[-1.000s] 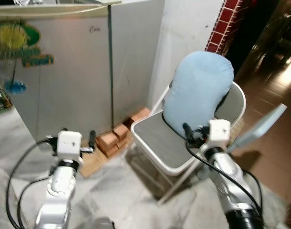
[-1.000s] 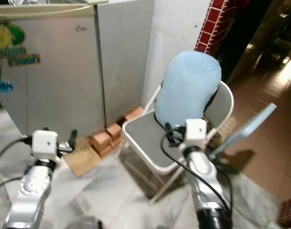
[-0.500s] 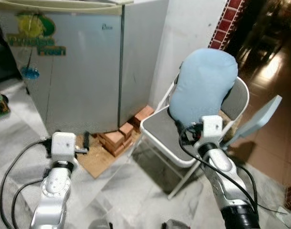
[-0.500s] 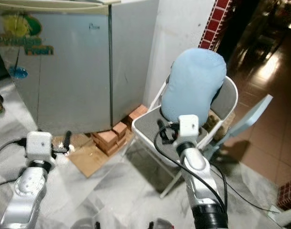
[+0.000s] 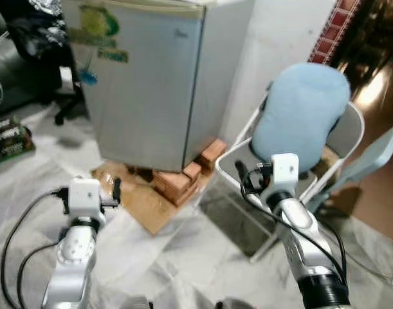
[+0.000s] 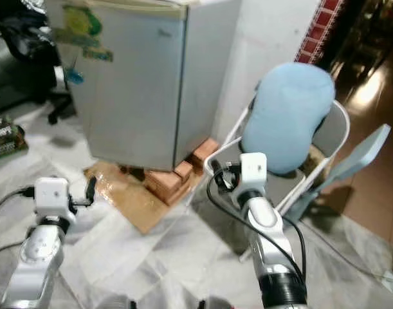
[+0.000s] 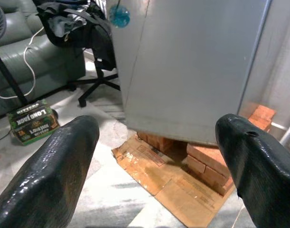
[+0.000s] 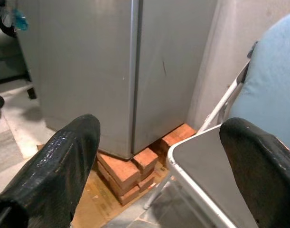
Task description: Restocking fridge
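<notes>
Boxy silver fridge (image 5: 154,77) (shut) on rough red bricks (image 5: 183,180).

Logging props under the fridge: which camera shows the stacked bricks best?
The right wrist view: the bricks sit close and sharp under the fridge, stacked on cardboard. The left wrist view shows them too, partly behind a finger. Both eye views show them smaller, beside the folding chair.

Smooth, faintly sheeny grey metal on the fridge (image 5: 151,84), propped on rough red bricks (image 5: 183,180) over creased brown cardboard (image 5: 145,206). Matt soft blue cloth on the cushion (image 5: 299,116); white-painted metal tubing on the chair (image 5: 238,168). Glossy veined marble floor (image 5: 183,270). Shiny black gripper fingers (image 7: 54,175).
</notes>
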You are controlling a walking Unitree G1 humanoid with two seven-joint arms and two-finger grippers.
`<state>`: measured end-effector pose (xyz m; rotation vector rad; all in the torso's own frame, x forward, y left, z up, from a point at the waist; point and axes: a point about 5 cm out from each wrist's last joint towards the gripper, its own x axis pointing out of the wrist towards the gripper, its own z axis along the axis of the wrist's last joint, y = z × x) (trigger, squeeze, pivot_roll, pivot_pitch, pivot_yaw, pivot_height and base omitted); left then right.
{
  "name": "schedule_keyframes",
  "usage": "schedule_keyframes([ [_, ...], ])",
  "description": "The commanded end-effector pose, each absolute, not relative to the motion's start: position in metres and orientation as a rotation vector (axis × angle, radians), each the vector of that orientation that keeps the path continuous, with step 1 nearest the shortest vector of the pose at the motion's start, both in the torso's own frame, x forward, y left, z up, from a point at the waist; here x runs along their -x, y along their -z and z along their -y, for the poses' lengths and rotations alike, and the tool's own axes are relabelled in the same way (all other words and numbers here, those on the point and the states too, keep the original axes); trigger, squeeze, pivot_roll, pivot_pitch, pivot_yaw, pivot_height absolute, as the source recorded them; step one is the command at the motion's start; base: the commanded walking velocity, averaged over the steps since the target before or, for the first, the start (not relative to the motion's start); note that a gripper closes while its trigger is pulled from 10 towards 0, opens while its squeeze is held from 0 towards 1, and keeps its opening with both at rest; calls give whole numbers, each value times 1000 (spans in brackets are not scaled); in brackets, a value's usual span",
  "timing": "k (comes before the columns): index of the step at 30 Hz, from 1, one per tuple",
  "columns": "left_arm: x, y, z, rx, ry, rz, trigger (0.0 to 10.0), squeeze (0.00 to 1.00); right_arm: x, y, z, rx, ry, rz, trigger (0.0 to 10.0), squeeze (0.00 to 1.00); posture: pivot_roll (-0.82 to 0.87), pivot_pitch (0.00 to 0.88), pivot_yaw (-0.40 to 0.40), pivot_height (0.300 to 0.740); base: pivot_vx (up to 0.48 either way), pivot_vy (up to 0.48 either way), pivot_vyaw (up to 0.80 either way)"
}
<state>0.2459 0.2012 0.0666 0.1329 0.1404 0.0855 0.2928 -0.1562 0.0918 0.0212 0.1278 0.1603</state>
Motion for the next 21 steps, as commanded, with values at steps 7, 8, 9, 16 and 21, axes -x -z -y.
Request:
schedule_keyframes([
  [7,-249,-68,-192,-109,-47,-138,10000,0,-291,-88,168,-23,-124,-152,10000,0,29,0,-66,716,0,480,-337],
  [8,-249,-68,-192,-109,-46,-139,10000,0,-291,-88,168,-23,-125,-153,10000,0,29,0,-66,716,0,480,-800],
  [9,-249,-68,-191,-108,-44,-139,10000,0,-290,-88,168,-22,-123,-156,10000,0,30,0,-66,716,0,480,-800],
  [16,-249,-68,-191,-100,-46,-141,10000,0,-290,-88,167,-22,-125,-158,10000,0,29,0,-67,716,0,480,-457],
  [21,-249,-67,-191,-98,-43,-145,10000,0,-290,-91,164,22,-160,-131,10000,0,26,0,-66,716,0,480,0],
])
